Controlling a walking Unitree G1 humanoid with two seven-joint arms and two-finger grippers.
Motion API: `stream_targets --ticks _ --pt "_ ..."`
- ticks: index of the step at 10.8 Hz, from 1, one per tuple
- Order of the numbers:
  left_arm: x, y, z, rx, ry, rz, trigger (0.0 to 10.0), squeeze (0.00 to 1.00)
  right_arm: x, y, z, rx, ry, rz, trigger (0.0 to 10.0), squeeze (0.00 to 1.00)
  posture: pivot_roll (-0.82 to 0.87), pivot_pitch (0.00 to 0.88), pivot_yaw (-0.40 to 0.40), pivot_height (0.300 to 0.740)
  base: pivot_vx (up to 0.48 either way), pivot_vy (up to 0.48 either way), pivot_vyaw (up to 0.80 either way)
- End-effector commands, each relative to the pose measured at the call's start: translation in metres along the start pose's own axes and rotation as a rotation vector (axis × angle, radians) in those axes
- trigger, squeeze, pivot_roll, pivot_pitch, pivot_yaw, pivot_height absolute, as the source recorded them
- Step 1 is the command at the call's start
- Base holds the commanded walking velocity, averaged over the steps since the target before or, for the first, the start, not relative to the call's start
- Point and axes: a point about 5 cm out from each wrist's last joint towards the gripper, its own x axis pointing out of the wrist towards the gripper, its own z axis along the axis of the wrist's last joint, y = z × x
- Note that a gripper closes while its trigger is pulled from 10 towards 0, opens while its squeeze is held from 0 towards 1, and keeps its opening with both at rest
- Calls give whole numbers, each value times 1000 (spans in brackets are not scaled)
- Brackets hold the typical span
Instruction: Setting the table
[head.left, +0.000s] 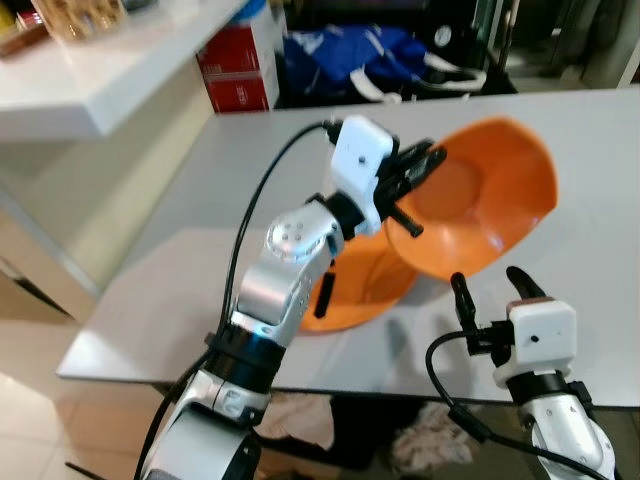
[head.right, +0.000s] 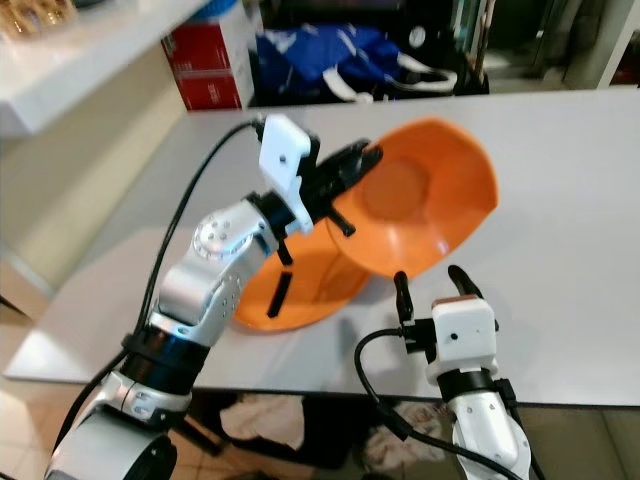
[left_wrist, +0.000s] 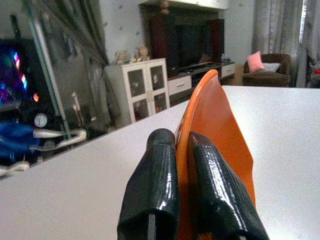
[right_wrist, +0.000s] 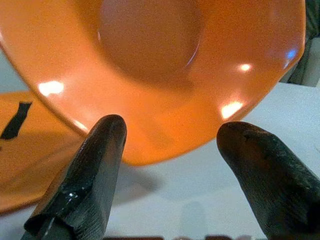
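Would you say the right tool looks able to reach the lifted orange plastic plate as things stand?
Probably yes: the open right tool sits just below the lifted orange plastic plate, with bare grey table between them.

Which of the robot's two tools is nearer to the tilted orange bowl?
Left. The left tool is clamped on the rim of the tilted orange bowl, holding it off the table. The right tool waits open just below it, not touching.

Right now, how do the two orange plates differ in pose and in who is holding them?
The upper orange plate is tilted steeply off the table, its rim pinched by the left gripper; the lower orange plate lies flat on the grey table, with no gripper on it. The upper plate shows its full bowl; the lower is partly hidden behind the left arm. The open right gripper holds neither. Both are the same glossy orange.
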Motion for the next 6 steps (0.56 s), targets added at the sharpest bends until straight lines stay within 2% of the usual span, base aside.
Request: stream_targets --ticks 1,5,6 --pt "-5 23 1 -60 21 115 0 0 0 4 2 6 -8 12 10000 0 -128 0 133 723 0 0 0" --pt "-8 51 -2 -226 42 317 0 0 -1 3 1 4 0 15 10000 0 -126 0 127 723 0 0 0" --pt "-11 58 -7 -306 67 368 0 0 -1 3 1 3 0 17 10000 0 -125 0 126 723 0 0 0"
